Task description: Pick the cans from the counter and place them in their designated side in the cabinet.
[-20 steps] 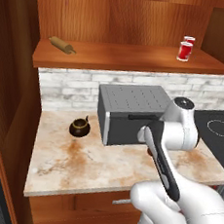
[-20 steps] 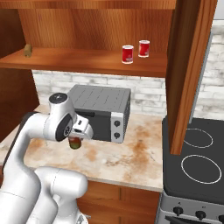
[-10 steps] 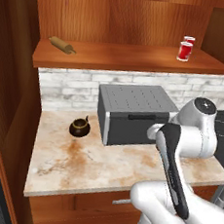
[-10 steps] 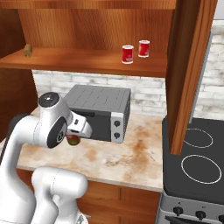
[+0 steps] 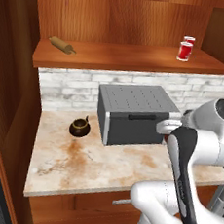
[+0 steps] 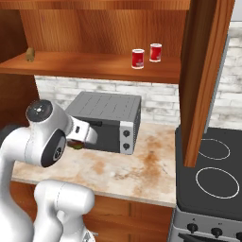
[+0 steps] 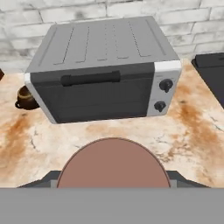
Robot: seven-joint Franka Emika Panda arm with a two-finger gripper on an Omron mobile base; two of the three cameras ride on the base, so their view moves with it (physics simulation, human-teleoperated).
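In the left base view the cabinet [image 5: 119, 17] is open, and its plank shelf [image 5: 124, 59] carries a rolling pin [image 5: 62, 44] towards the left end and two red cans [image 5: 184, 50] near the right end, one partly behind the other, both upright with pale tops. On the counter [image 5: 89, 163] below, a grey toaster oven [image 5: 133, 114] sits towards the back edge against the brick wall. A squat dark pot [image 5: 79, 126] stands just beside its left side. The white arm [image 5: 187, 161] reaches in front of the oven's right end. In the right base view the same two red cans stand upright and a little apart near the right end of the shelf, the nearer one bright red with a white rim and the farther one red with a white band. The gripper [image 6: 77, 143] hangs low in front of the toaster oven's left end, above the counter. A small dark piece of the brownish can [image 6: 75, 146] with a trace of green peeks out under it. The black stovetop [image 6: 212, 175] lies past the counter's right edge. In the hand view the gripper [image 7: 113, 180] is closed around the brownish can [image 7: 113, 159]. The can's flat, plain reddish-brown top is a large round disc between the two dark fingertips [image 7: 43, 179], which press in from either side. Beyond it lie the stained marble counter, the toaster oven facing the camera with its handle and two knobs, and the pot at the oven's left corner.
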